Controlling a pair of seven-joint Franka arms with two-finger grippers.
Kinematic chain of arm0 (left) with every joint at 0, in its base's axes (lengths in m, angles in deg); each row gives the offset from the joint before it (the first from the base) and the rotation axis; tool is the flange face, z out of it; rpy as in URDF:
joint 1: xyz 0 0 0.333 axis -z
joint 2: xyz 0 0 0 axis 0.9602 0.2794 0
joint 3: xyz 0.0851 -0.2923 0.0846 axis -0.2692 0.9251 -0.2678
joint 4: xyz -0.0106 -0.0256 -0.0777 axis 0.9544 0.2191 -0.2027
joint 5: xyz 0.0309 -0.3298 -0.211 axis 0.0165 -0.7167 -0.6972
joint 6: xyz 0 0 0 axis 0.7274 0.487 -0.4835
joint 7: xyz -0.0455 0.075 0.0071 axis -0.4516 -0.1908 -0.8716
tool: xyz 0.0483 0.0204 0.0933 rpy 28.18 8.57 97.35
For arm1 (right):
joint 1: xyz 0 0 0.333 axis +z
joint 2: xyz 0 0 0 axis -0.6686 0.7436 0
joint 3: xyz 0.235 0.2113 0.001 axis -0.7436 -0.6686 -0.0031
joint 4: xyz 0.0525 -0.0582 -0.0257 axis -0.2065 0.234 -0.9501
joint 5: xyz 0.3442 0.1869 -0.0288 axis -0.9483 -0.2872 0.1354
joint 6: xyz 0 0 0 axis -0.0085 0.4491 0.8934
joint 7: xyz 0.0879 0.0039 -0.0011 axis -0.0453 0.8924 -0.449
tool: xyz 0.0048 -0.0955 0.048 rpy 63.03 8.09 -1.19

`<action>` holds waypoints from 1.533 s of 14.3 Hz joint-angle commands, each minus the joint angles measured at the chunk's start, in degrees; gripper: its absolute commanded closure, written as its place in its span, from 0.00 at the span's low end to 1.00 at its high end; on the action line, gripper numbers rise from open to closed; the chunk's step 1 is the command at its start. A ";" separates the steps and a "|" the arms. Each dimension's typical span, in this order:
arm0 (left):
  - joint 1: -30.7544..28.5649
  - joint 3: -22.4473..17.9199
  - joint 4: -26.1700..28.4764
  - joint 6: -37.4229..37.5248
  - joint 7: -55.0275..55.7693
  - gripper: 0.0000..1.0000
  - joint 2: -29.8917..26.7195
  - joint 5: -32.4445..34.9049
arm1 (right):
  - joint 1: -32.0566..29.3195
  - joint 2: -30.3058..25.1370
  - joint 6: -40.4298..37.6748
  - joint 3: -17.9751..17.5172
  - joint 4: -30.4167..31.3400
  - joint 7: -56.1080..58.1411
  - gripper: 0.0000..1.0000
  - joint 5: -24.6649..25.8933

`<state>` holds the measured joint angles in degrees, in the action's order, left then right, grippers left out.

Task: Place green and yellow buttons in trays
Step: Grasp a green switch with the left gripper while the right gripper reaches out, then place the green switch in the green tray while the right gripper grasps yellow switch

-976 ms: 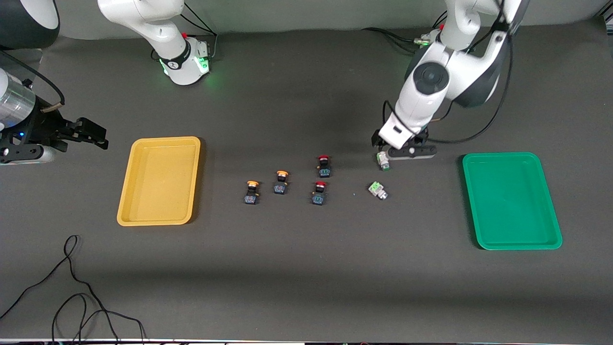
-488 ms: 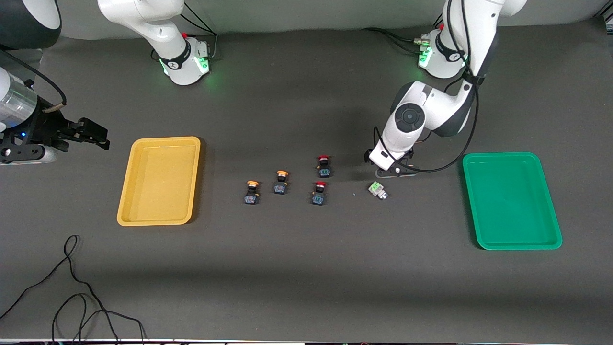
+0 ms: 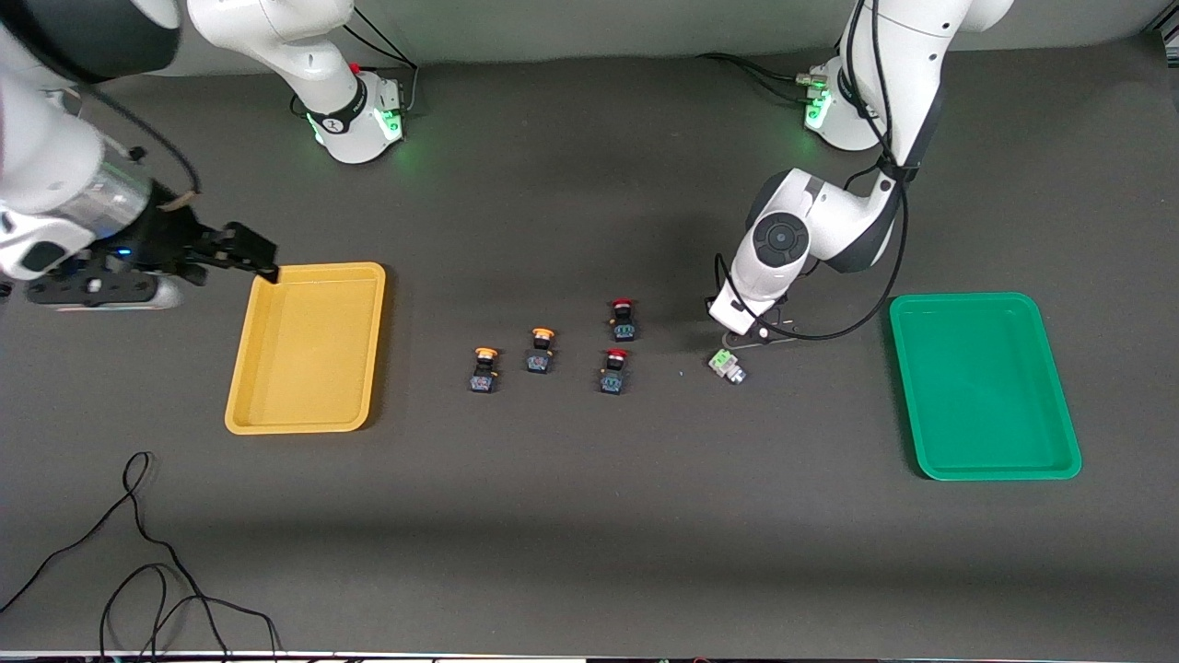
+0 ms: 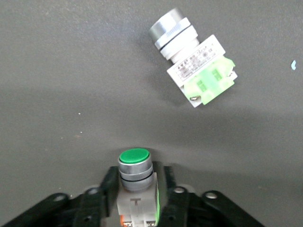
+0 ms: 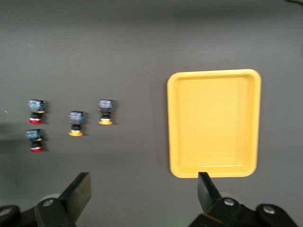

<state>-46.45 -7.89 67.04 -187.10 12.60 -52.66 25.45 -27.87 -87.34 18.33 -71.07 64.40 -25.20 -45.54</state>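
Since a second ago the left gripper has dropped and clenched its jaws on one green button on the counter; the right gripper, jaws spread, has swung over the yellow tray. Lift straight, clearing the second green button beside it, then carry to the green tray.

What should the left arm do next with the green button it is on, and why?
Probably lift straight up, then carry toward the green tray. The left gripper looks shut on a green button, gripped by its body between the fingers down at the table, while the second green button lies on its side close by. The right gripper is moving, open, over the yellow tray's edge.
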 commanded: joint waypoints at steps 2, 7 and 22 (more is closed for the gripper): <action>0.54 -0.29 -0.95 1.39 4.79 0.92 -2.64 -0.52 | 7.50 6.20 5.82 0.13 -0.50 -12.63 0.00 -0.52; -3.67 -0.38 -8.83 20.85 1.32 1.00 -12.74 -1.83 | 11.65 14.55 16.98 0.13 3.01 -16.44 0.00 -0.60; -38.75 -1.09 -20.49 30.53 -48.01 1.00 -8.99 3.77 | 11.65 35.03 39.06 0.22 7.94 -16.01 0.00 -4.03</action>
<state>-85.49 -9.89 43.84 -150.55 -34.71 -64.11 26.79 -16.56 -54.66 55.60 -70.99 73.35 -40.90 -48.82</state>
